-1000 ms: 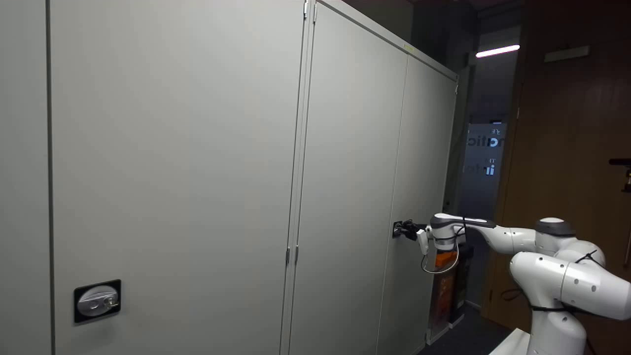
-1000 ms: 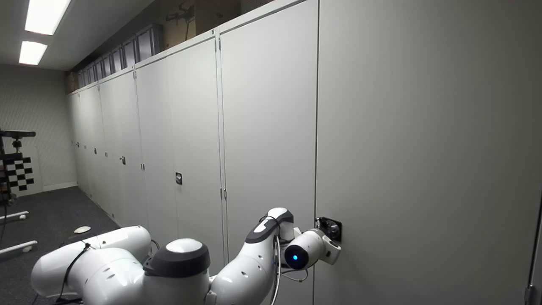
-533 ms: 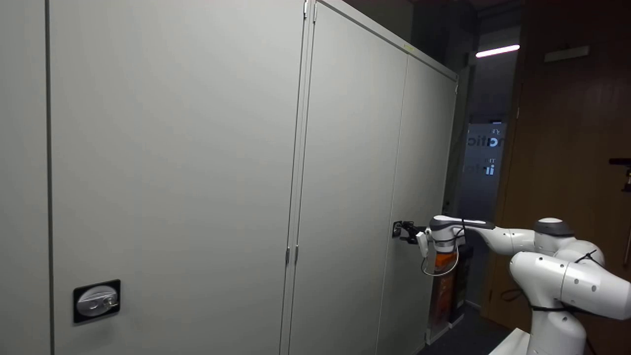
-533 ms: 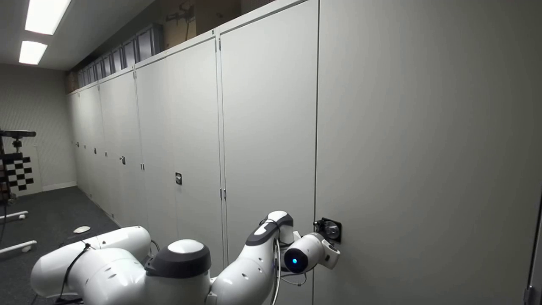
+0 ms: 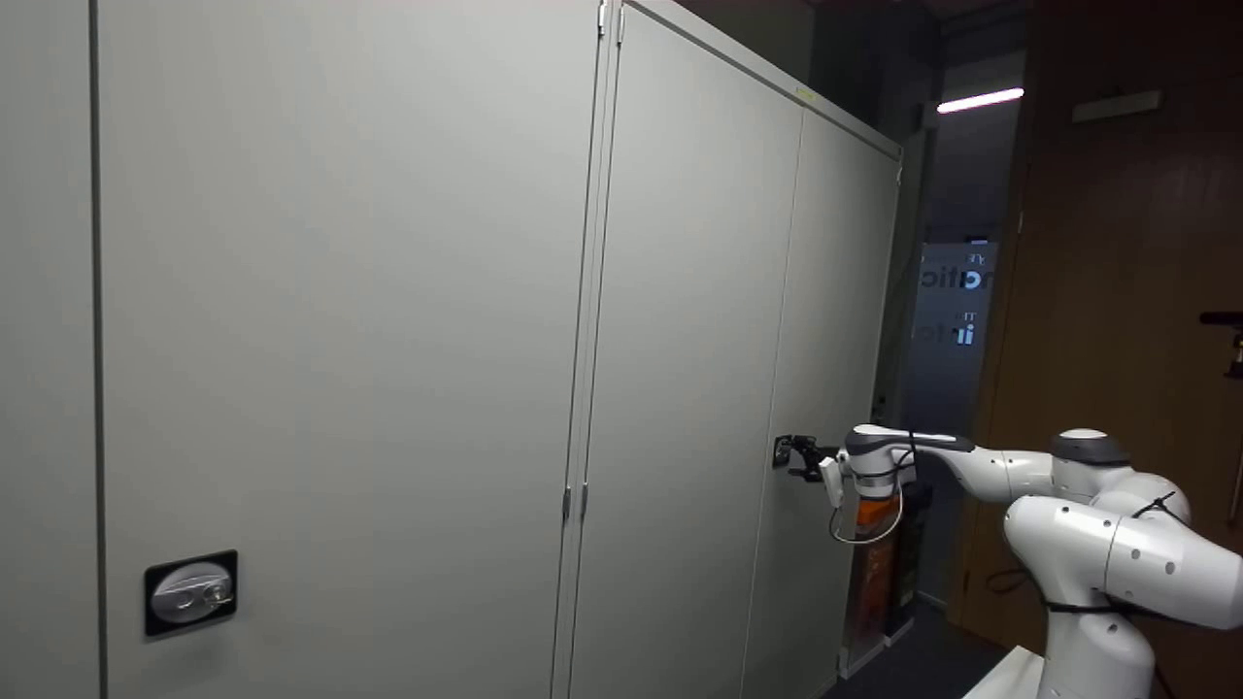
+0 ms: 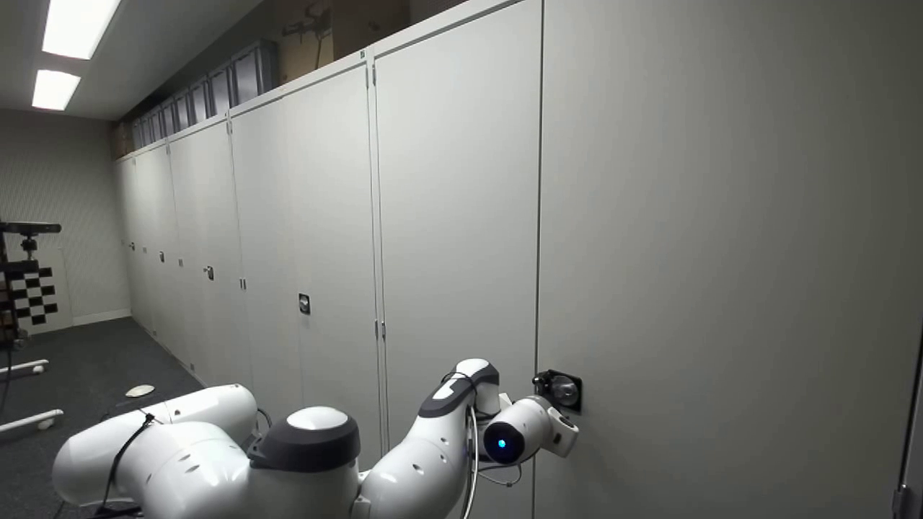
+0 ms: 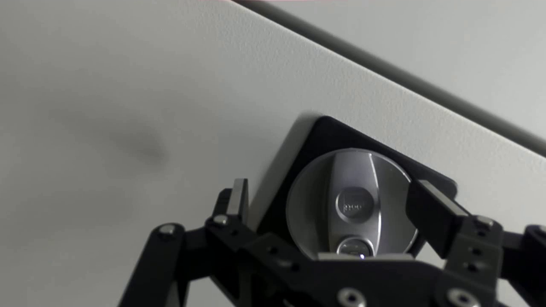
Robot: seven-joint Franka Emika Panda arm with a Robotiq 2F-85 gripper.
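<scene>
Wrist view: door seam (image 7: 384, 69) beside handle (image 7: 355, 181)

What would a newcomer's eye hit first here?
Probably the white arm, stretched along the bottom of an exterior view in front of a long row of pale cabinets, with a bright blue light near its far end. In the wrist view it's the round silver latch on its black plate, with the tool standing open in front of it.
</scene>
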